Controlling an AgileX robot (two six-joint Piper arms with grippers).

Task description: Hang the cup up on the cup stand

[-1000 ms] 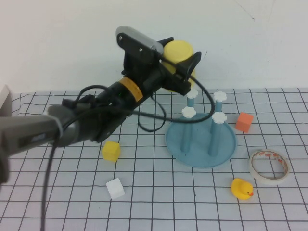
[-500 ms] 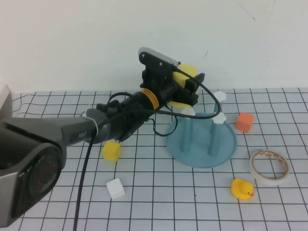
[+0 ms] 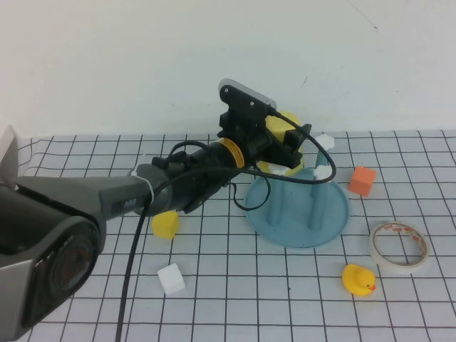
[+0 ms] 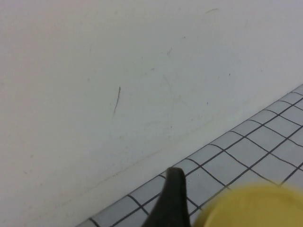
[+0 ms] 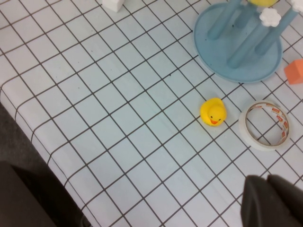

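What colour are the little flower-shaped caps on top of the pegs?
White flower-shaped caps on blue pegs; clearest in the right wrist view.

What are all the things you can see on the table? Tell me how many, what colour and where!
cup: one, yellow, held between the left pincer's fingers, over the far-left peg of the stand
cup stand: one, blue with white flower caps, middle-right of the table
cubes: three; yellow left of the stand, white nearer the front, orange right of the stand
rubber duck: one, yellow, in front of the stand
tape roll: one, white, right of the duck
table: one, white with a black grid
left pincer: black, spread wide around the cup, above the stand
right pincer: dark, shut, hovering over the table's front-right part
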